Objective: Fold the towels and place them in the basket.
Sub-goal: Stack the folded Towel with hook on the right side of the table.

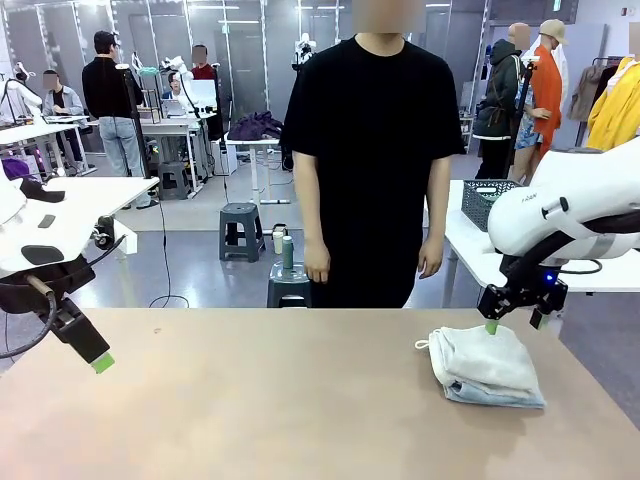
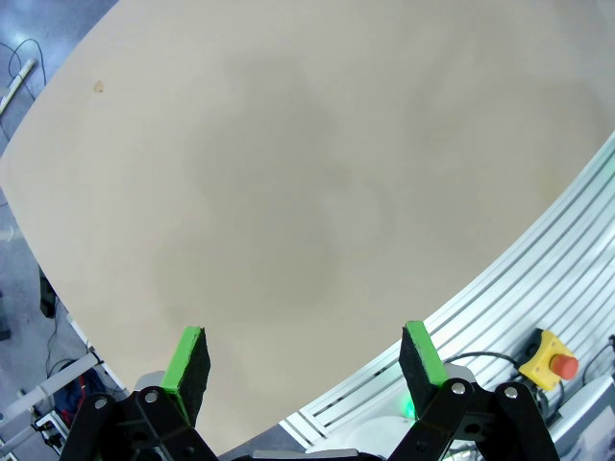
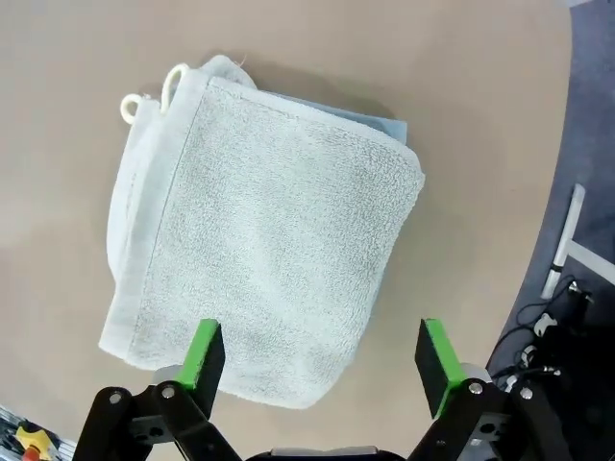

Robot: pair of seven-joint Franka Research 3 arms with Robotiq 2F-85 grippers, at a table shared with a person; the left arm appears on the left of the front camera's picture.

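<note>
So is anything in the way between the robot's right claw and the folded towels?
No. The right gripper hangs open just above the folded towels, with only air between them and nothing lying on top.

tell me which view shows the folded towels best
The right wrist view: it looks straight down on the towels, showing the cream one folded on top, a blue-grey edge beneath and a corner loop. The front view shows the stack smaller, from the side, on the table's right. The left wrist view gives bare table.
</note>
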